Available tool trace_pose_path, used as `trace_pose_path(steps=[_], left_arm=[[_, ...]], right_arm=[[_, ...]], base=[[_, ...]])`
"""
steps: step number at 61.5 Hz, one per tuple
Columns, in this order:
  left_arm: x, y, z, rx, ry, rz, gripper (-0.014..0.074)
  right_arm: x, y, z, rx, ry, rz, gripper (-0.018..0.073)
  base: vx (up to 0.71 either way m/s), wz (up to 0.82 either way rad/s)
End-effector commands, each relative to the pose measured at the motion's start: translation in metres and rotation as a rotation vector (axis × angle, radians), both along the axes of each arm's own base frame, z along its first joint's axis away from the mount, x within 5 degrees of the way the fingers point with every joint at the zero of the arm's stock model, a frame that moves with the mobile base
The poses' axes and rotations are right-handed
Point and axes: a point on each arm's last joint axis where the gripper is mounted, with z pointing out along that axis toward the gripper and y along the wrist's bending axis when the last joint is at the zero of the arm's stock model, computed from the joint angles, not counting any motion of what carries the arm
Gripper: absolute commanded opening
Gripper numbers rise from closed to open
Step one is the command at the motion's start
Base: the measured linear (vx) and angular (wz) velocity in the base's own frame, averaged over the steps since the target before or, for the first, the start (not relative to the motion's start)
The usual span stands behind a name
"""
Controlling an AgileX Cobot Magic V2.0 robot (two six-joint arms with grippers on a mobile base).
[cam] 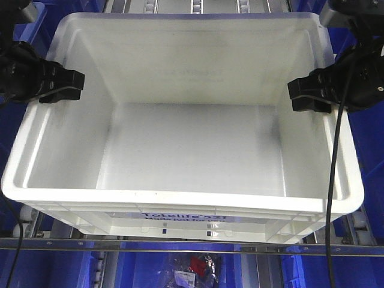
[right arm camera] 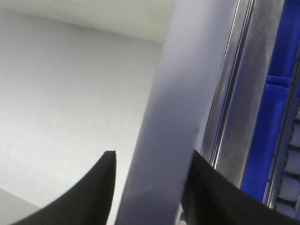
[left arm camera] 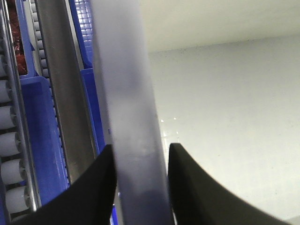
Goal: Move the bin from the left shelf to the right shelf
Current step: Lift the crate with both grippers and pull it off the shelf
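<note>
Two black claws hold the big white bin (cam: 180, 66) by its side walls. The left claw (cam: 63, 87) pinches the left rim (left arm camera: 133, 117), and the right claw (cam: 307, 96) pinches the right one. Each wrist view shows the rim squeezed between two black fingers (left arm camera: 89, 192).

Black print (cam: 183, 215) on the near side reads "Totelife 521". The line under it is too small and too blurry to read.

The bin fills the middle of the front view and sits on white rollers (left arm camera: 11, 159). Blue bins (cam: 367, 150) stand to its right and below it. A metal rail (cam: 120, 245) runs across just in front. A black cable (cam: 333, 174) hangs over the right rim. Lower down, a little clear bag (cam: 193, 268) holds something red that is hard to make out.
</note>
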Motion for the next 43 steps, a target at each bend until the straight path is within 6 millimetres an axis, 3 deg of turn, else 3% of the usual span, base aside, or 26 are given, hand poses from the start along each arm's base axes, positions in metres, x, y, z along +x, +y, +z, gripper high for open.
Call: trace_pose_path(steps=[1, 43], left_arm=[[-0.0041, -0.0001, 0.0328, -0.037, -0.171, 0.005, -0.0001], [-0.0041, -0.0001, 0.0328, -0.037, -0.171, 0.005, -0.0001]], right_arm=[[-0.0021, -0.0035, 0.0267, 0.005, -0.164, -0.008, -0.0004], [-0.0022, -0.0035, 0.0266, 0.005, -0.163, -0.008, -0.0004]], base=[[0.0, 0.0], [0.0, 0.0]])
